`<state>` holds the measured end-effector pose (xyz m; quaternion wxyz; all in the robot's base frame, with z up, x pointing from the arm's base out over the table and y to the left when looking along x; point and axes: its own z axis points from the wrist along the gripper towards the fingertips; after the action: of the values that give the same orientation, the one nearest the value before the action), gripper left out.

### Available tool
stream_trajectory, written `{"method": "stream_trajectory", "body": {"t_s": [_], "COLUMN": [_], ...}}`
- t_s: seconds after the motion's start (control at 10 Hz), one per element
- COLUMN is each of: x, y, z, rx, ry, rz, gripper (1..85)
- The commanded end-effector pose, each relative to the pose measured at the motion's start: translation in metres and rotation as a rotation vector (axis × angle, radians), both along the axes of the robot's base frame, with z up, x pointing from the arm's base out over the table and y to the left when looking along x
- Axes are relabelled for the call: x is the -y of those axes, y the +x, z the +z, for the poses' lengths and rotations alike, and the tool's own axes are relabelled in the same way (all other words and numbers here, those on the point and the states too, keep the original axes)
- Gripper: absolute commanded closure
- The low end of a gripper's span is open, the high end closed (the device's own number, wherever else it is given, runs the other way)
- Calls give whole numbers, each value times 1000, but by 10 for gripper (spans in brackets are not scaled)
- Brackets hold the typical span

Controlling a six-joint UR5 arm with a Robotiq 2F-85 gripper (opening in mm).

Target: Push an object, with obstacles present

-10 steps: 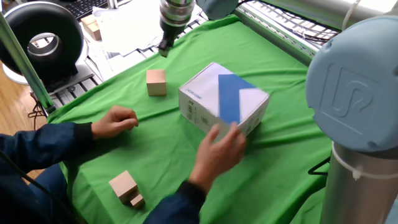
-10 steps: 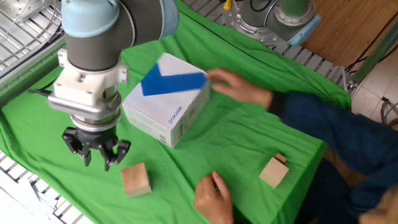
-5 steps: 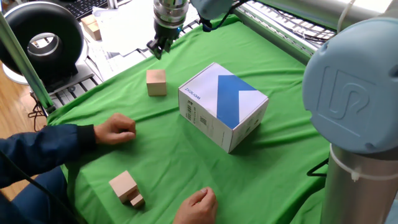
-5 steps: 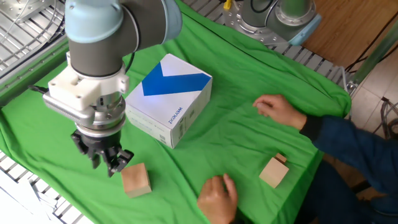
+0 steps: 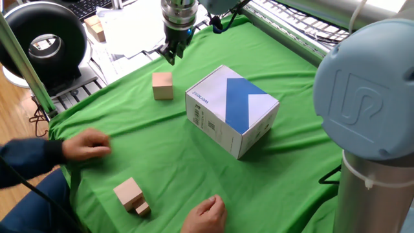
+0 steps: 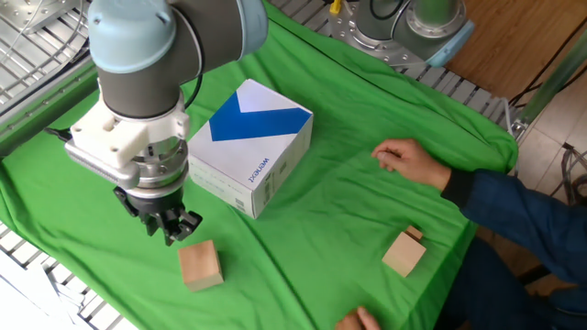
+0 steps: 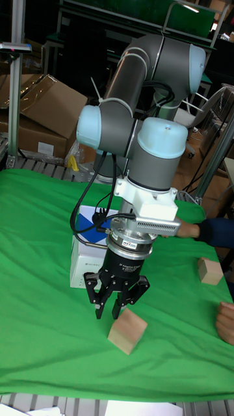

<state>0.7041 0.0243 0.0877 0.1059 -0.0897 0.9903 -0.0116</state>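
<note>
Since a moment ago the person's hand point(image 5: 87, 144) on the near-left of the one fixed view has drawn back toward the edge of the green cloth point(image 5: 297, 162), and the claw point(image 5: 172, 52) has eased down and in a little toward the cube point(image 5: 162, 85). The white box point(image 5: 231, 109) with its blue diagonal band sits where it did half a second ago, no hand on it now.

From where I stand, the claw point(image 7: 116, 301) hangs well above the cloth, right beside the cube point(image 7: 127, 330) and apart from it as far as I can see. Its fingers point(image 7: 101, 302) are drawn close together with only a narrow gap, and nothing is held between them. In the other fixed view the claw point(image 6: 171, 228) sits between the white box point(image 6: 246, 147) and the cube point(image 6: 201, 265), with the cube just below it, near the table's edge.

The cube rests flat on the cloth, well clear of the box. A tan block point(image 5: 129, 191) with a tinier block point(image 5: 143, 208) touching it lies near the person, well apart from the cube. A second hand point(image 5: 204, 215) rests at the cloth's near edge. In the other fixed view one hand point(image 6: 409, 165) lies open-side down on the cloth point(image 6: 367, 220) beyond the tan block point(image 6: 403, 254).
</note>
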Motion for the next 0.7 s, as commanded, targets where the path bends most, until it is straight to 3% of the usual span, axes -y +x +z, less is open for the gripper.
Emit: {"method": "stream_trajectory", "body": {"t_s": [0.0, 0.2, 0.4, 0.5, 0.6], "x": [-13, 0, -7, -8, -15], "y": [-11, -10, 26, 38, 44], "z": [0, -1, -5, -11, -17], "rx": [-42, -39, 9, 29, 31], "ry": [61, 7, 14, -6, 5], "rz": [-19, -12, -32, -24, -37], "gripper": [490, 483, 467, 467, 467]}}
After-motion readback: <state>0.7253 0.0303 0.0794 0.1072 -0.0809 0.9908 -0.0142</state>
